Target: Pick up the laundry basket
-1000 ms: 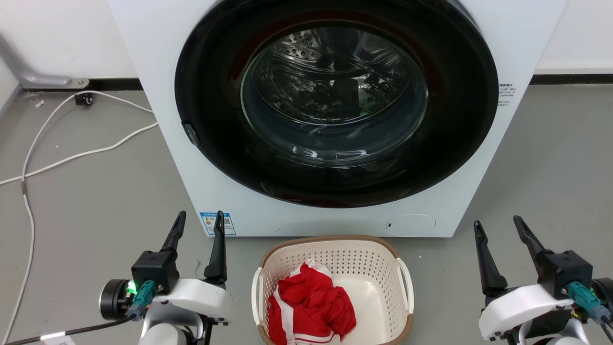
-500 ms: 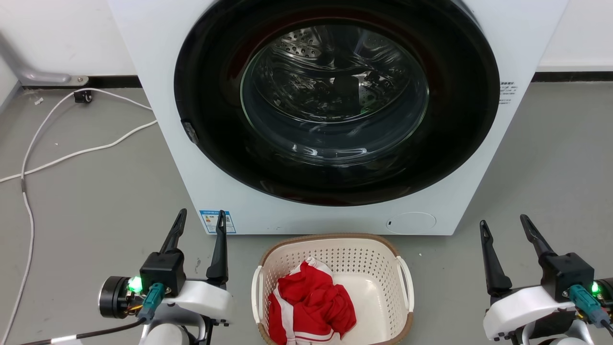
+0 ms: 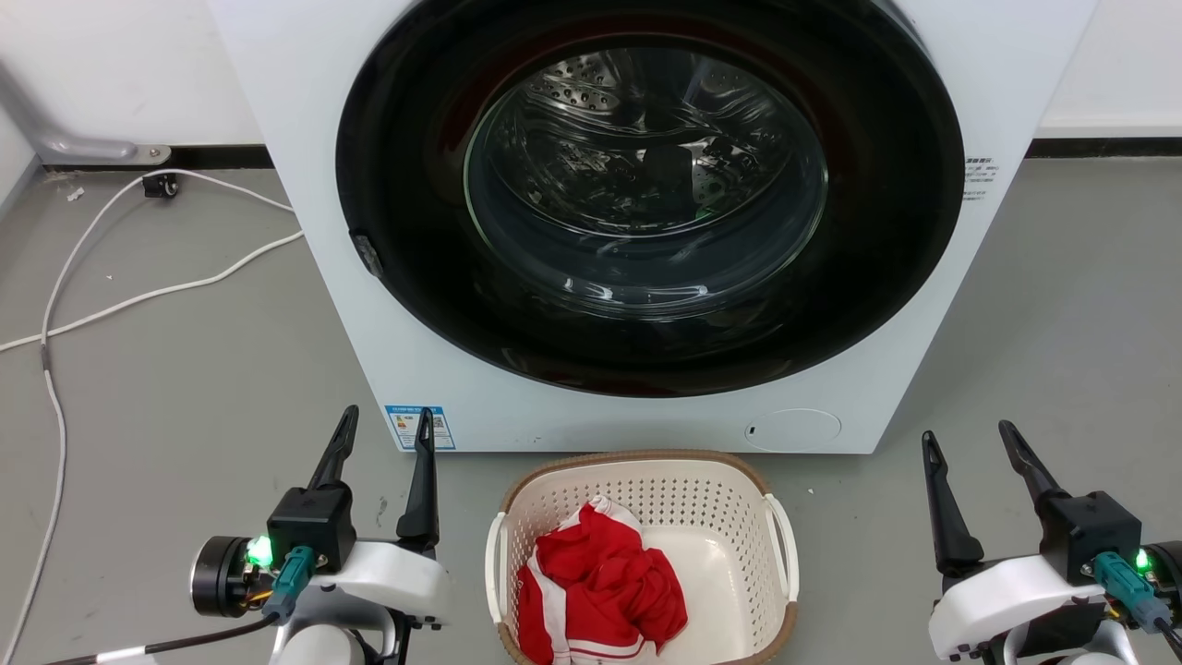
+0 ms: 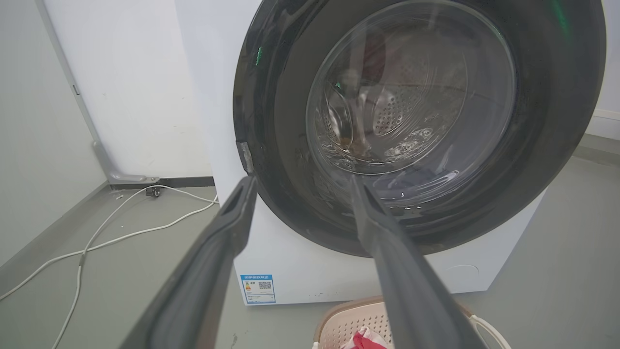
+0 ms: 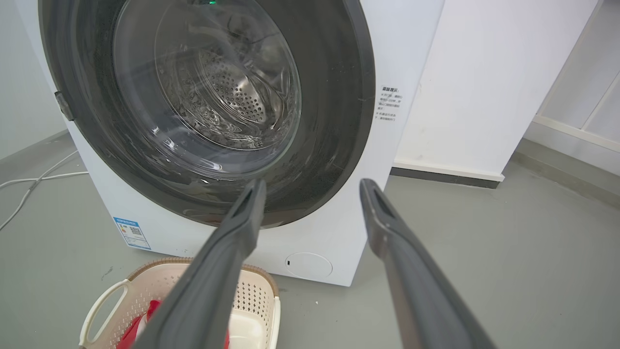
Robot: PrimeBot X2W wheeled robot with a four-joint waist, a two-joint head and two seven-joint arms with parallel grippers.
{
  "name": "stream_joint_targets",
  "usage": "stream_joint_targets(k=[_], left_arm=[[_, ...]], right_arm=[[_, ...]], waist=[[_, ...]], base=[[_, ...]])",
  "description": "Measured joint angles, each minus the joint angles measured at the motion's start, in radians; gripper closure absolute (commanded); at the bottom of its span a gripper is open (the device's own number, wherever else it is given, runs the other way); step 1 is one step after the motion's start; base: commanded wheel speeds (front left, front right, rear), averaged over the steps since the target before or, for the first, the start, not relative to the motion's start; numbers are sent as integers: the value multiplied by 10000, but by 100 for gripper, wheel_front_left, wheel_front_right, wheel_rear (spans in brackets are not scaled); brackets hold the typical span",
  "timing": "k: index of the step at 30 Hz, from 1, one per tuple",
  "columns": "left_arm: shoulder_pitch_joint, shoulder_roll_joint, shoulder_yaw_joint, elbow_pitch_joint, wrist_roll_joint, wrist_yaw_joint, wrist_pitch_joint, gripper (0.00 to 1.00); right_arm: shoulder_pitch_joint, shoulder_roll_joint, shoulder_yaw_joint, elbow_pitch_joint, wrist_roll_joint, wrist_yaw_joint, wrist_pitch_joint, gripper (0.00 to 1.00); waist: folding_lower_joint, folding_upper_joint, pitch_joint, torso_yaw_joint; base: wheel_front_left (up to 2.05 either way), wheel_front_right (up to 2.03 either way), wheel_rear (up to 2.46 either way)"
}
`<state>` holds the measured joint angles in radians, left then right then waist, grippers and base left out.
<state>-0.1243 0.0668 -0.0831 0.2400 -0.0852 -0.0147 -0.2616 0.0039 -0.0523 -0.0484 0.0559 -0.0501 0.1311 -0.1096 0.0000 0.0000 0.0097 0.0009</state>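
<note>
Grey floor holds one laundry basket, one washer.

Cream laundry basket upright on floor

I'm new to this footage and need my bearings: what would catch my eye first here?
The white washer with its big round dark door looms in the upper middle of the head view. Right in front of it on the grey floor sits the laundry basket, holding a crumpled red and white garment. The left gripper and right gripper stand open on either side of the basket, apart from it.
</note>
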Motion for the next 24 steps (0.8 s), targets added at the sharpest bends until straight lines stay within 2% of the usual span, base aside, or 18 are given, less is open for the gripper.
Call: stream_joint_targets(k=[17,22,24], left_arm=[[-392,-54,75,355,-176,-73,-4,0],[-1087,-42,161,1133,-364,-215,-13,0],[-1859,6,199,1929,-531,-320,-4,0]], right_arm=[[-304,-2,-77,307,242,-2,232,0],[-980,2,-56,809,337,0,665,0],[-1716,2,23,1438,445,0,972,0]], waist=[[0,0,350,6],[0,0,787,-37],[0,0,1253,-72]], base=[[0,0,0],[0,0,0],[0,0,0]])
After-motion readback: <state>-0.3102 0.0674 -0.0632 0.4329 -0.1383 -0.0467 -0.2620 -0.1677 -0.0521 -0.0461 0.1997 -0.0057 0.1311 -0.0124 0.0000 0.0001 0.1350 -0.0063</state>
